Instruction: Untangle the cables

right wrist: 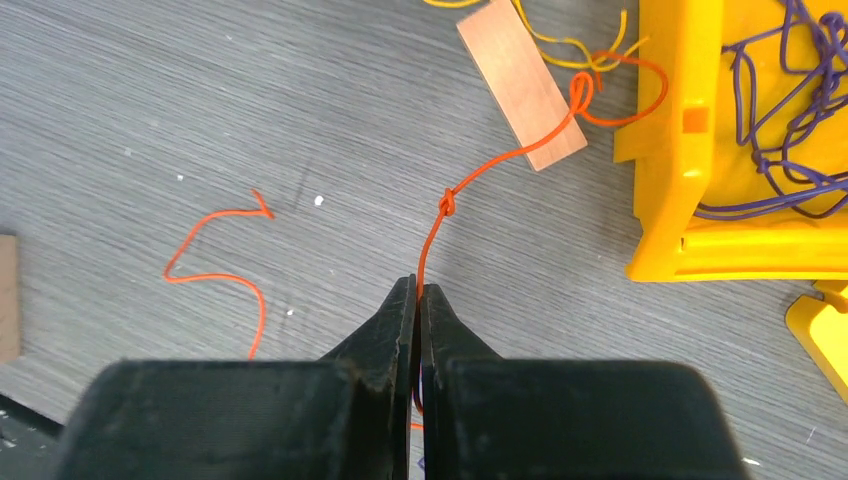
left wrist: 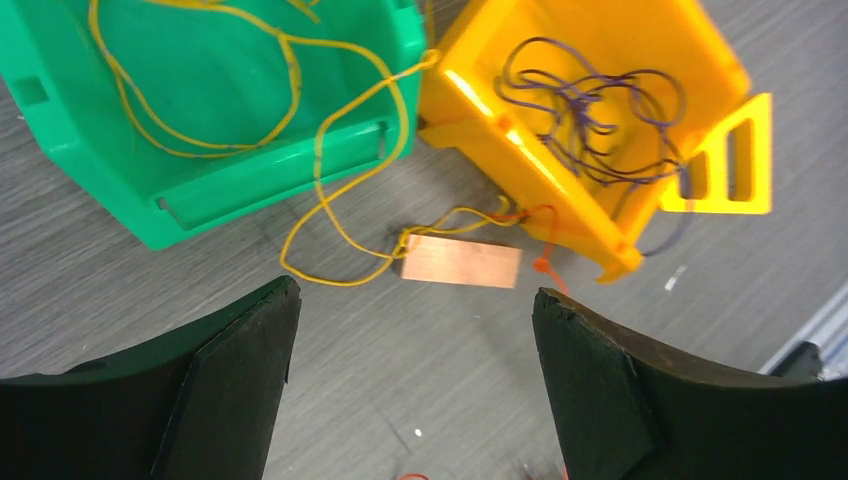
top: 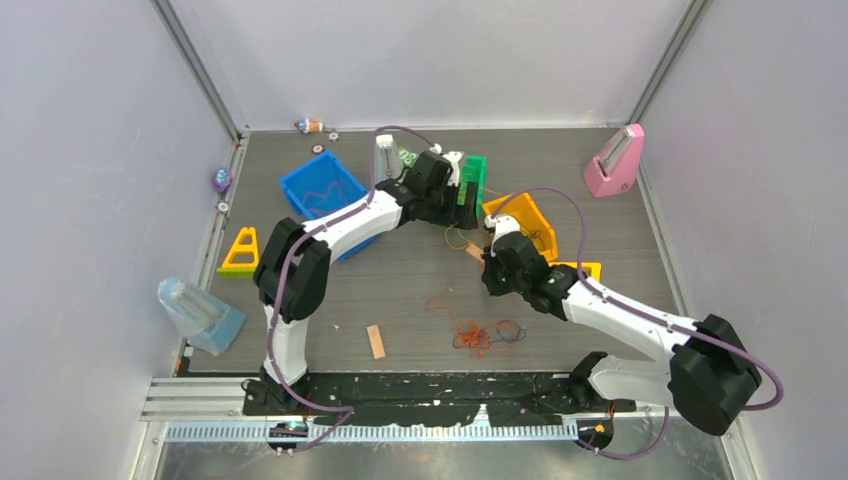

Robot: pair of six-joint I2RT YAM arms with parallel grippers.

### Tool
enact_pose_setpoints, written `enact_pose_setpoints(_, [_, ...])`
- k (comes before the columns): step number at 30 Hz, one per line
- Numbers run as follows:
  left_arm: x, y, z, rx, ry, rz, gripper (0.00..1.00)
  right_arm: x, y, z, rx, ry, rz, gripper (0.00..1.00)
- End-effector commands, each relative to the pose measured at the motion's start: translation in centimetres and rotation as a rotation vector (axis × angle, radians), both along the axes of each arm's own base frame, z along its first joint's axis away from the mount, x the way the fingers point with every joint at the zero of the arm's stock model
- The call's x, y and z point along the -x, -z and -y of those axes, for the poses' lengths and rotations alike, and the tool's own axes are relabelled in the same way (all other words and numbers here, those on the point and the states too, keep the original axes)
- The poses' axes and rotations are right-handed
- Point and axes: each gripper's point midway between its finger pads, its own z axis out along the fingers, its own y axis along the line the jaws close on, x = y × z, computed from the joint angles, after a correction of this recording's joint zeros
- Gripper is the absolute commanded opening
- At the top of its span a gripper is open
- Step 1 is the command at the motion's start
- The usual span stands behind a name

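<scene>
Sorting by colour is what we are judging to be under way, with one orange strand in hand. The right gripper is pressing its jaws together on an orange cable. That cable is running from the jaws through a small knot to a loop lying on a copper strip, just beside the yellow bin. At the loop it is crossing the ends of a yellow cable, which is trailing out of the green bin onto the table. The left gripper is hovering above that spot with its jaws wide apart and nothing between them.

For the next move, we are expecting a slow pull on the orange strand away from the yellow bin. We are thinking the free gripper may need to pin the yellow cable or the strip so neither is dragged along, and the knot could snag.

Counting, we are seeing two grippers, three bins (green, yellow and a blue bin) and two strips in the top view. One purple cable bunch is sitting in the yellow bin. One yellow cable is lying in and beside the green bin, and one loose orange piece is lying apart on the table. One mixed tangle is waiting near the arms' bases.
</scene>
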Motion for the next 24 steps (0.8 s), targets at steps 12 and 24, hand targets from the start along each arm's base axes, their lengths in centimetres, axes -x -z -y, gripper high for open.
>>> enact_pose_setpoints(12, [-4.0, 4.8, -0.5, -0.071, -0.122, 0.023, 0.74, 0.7, -3.0, -0.4, -0.088, -0.038, 0.069, 0.05])
enact_pose_setpoints(24, [-4.7, 6.8, 0.5, -0.038, -0.153, -0.002, 0.41, 0.7, -4.8, -0.5, -0.13, -0.038, 0.109, 0.05])
